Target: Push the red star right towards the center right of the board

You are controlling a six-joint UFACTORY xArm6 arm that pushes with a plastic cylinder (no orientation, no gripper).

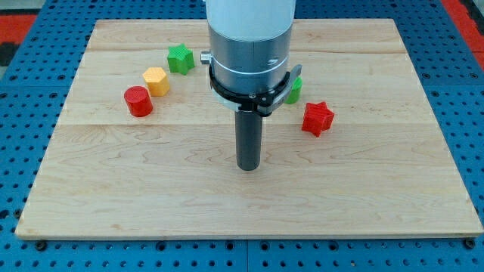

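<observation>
While the arm's grey housing fills the upper middle of the view, the wooden surface (113, 204) spreads beneath it. Starting at the view's left, a red cylinder (138, 101) sits at about nine o'clock from the board's centre. Just beside it, toward one o'clock, lies a yellow hexagonal block (156, 80), and further along the same line a green star (180, 58), a little apart. At the middle, the dark rod comes down to my tip (248, 168), which meets the surface slightly below centre, clear of every block. This arm carries no jawed end effector, only the rod, so nothing spreads or pinches. Peeking out from behind the housing's right edge is another green block (294, 89); its shape is mostly hidden, so I cannot tell it. Near that one, toward four o'clock, rests the red star (318, 118), at roughly two o'clock from my tip and well apart from it.
</observation>
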